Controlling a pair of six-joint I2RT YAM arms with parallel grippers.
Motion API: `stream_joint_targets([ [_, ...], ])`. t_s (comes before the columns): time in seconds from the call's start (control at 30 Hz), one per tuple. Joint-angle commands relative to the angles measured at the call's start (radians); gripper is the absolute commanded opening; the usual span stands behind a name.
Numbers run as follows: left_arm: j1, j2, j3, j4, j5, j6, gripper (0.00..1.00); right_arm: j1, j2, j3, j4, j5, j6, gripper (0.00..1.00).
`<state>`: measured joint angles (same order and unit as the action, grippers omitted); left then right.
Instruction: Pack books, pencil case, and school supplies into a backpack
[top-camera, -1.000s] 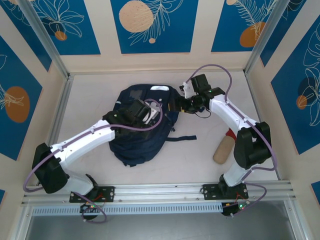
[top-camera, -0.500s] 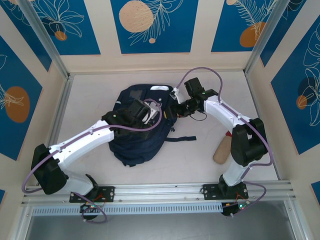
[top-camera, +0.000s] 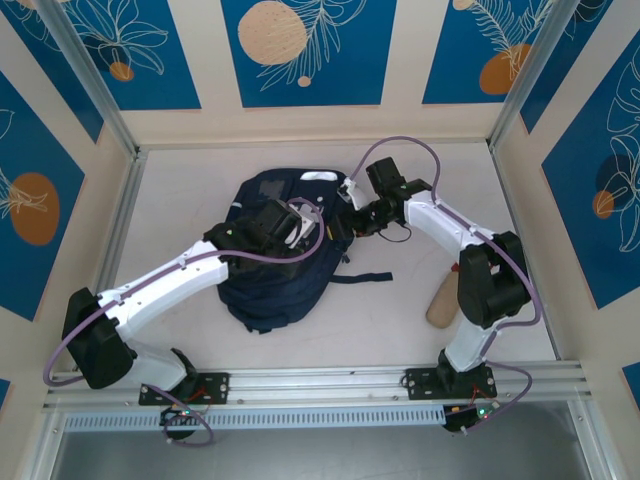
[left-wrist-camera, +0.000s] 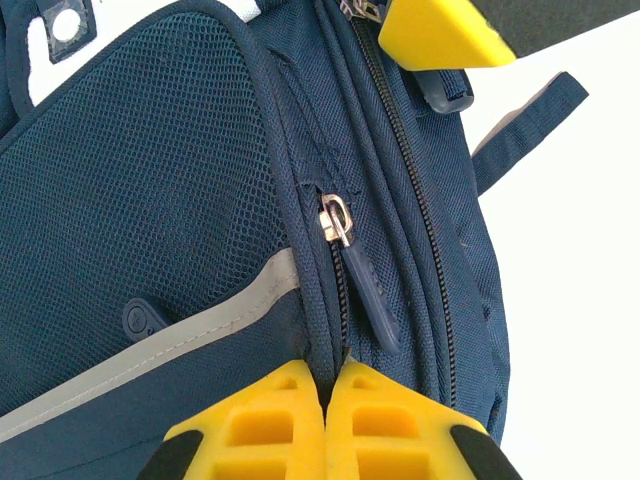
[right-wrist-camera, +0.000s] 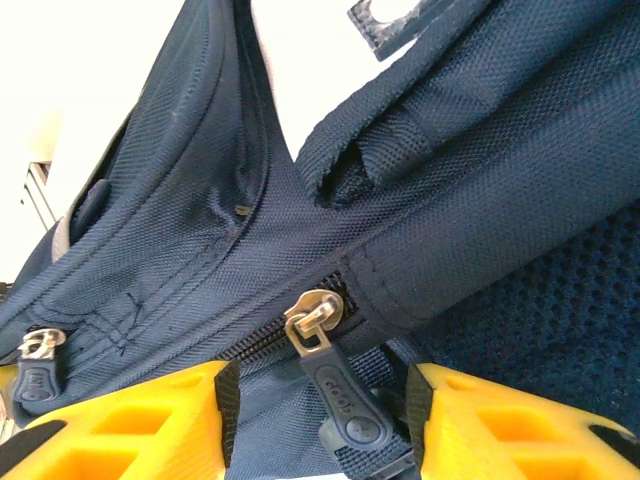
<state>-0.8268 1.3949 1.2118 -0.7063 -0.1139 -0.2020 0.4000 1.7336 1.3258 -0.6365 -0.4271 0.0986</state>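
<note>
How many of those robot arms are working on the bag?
2. The left arm stretches from the near-left corner onto the middle of the backpack; the right arm bends in from the near right to its far-right edge.

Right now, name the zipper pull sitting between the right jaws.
The middle pull, its navy tab hanging between the yellow jaws; the other pull lies outside them at the left edge.

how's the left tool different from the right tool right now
The left tool has its fingers pressed together at a seam of the backpack; the right tool stands open. The right tool straddles a rounded zipper pull without visibly squeezing it; the left tool has a slim zipper tab just ahead of its tips, not between them. Both have yellow fingers and sit close against the backpack.
</note>
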Motion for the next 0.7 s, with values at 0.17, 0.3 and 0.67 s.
stream_joint_targets([
  [0.17, -0.002, -0.031, 0.034, 0.012, -0.041, -0.012, 0.00, 0.013, 0.018, 0.011, -0.018, 0.006, -0.028, 0.29],
  [0.3, -0.002, -0.025, 0.035, 0.013, -0.044, -0.012, 0.00, 0.014, 0.004, 0.021, -0.028, 0.072, -0.028, 0.16],
  [0.67, -0.002, -0.011, 0.041, 0.010, -0.052, -0.013, 0.00, 0.020, -0.020, 0.020, -0.040, 0.052, -0.025, 0.13],
])
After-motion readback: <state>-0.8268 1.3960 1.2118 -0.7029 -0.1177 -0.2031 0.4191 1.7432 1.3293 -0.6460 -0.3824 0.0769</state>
